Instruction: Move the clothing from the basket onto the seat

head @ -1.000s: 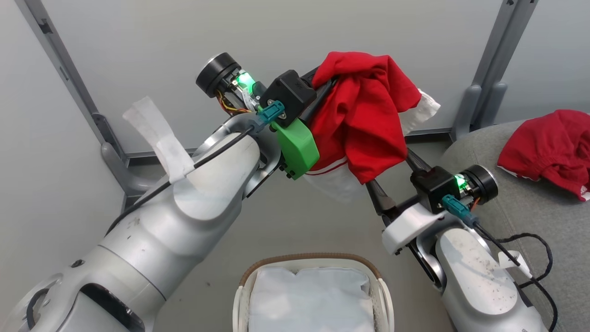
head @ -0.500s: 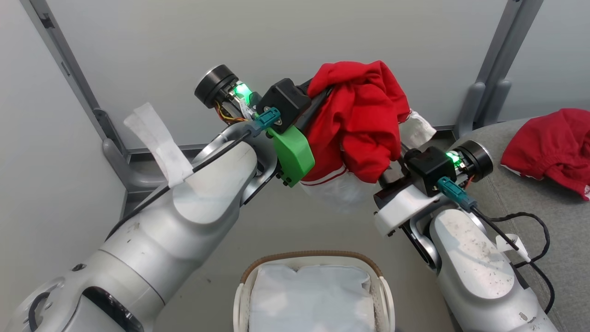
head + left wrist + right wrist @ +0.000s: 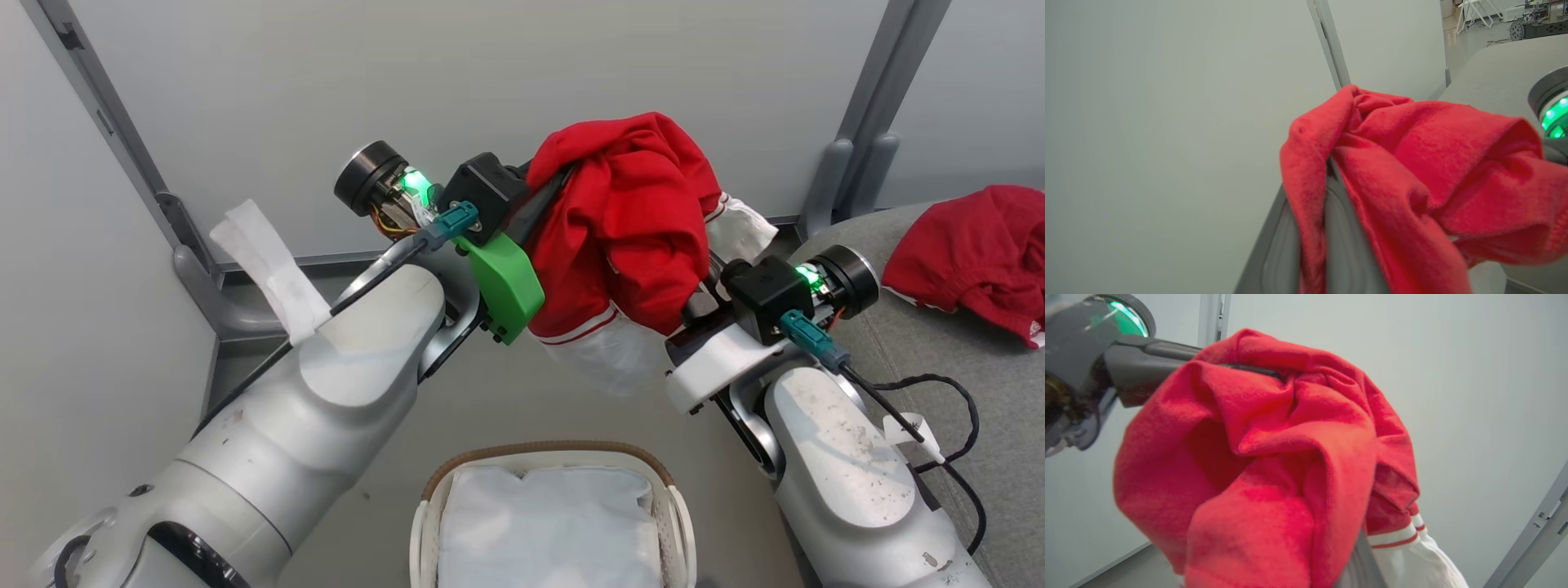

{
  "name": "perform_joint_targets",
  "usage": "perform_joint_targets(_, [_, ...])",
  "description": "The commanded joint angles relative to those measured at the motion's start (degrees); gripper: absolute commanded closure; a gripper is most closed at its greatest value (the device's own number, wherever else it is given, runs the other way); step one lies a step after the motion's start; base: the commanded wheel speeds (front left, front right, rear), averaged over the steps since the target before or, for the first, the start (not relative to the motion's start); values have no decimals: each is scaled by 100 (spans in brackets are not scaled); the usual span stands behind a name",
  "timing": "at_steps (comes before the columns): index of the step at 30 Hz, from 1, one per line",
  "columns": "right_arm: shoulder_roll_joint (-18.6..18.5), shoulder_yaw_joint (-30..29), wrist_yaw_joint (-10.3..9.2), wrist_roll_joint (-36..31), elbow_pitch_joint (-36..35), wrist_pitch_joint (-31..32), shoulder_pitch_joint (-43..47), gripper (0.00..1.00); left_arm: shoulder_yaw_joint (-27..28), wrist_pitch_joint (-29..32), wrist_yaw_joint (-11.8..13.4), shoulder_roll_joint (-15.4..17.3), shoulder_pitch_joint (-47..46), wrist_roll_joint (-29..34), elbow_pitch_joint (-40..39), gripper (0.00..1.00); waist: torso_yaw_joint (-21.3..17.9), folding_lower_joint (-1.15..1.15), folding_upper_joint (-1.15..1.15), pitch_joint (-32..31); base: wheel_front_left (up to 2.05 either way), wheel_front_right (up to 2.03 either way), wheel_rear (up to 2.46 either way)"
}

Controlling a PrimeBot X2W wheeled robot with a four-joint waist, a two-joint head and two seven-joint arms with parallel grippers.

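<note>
The clothing (image 3: pixel 629 220) hangs pinched by left gripper (image 3: pixel 549 192) and right gripper (image 3: pixel 700 305).

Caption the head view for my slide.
A red garment held by the left hand and right hand, clear of the basket; another lies on the seat.

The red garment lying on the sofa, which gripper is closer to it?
Right. The right gripper is just left of the lying garment, near the sofa edge, closed in the raised red shirt; the left gripper is farther left, across that shirt.
</note>
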Motion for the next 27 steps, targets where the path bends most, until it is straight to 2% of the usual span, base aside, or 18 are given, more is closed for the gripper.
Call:
perform_joint_targets(1, [-21, -28, -8, -22, 5, -28, -3, 100, 62, -51, 47, -14, 127, -45, -20, 98, 0, 0, 0, 7, 0, 0, 0])
perform_joint_targets(2, [-20, -35, -8, -25, 9, -28, -10, 100, 92, -52, 51, -18, 159, -64, -30, 90, -1, 0, 0, 11, 0, 0, 0])
perform_joint_targets(4, [-21, -60, -8, -40, 17, -28, -24, 100, 172, -45, 69, -26, 238, -83, -74, 64, -2, 0, 0, 21, 0, 0, 0])
perform_joint_targets(5, [-21, -80, -8, -45, 20, -28, -31, 100, 218, -46, 98, -28, 295, -75, -118, 26, -3, 0, 0, 27, 0, 0, 0])
perform_joint_targets(6, [-22, -115, -8, -61, 30, -28, -34, 100, 264, -46, 109, -35, 371, -95, -161, 0, -5, 0, 0, 31, 0, 0, 0])
perform_joint_targets(15, [-21, -441, -8, -195, 64, -28, 8, 100, 776, -35, 121, -134, 1380, -31, -740, 0, -60, 0, 0, 69, 0, 0, 0])
perform_joint_targets(27, [-20, -803, -8, -357, 109, -29, 238, 100, 1458, -36, 96, -263, 2748, 210, -966, 0, -246, 0, 0, 65, 0, 0, 0])
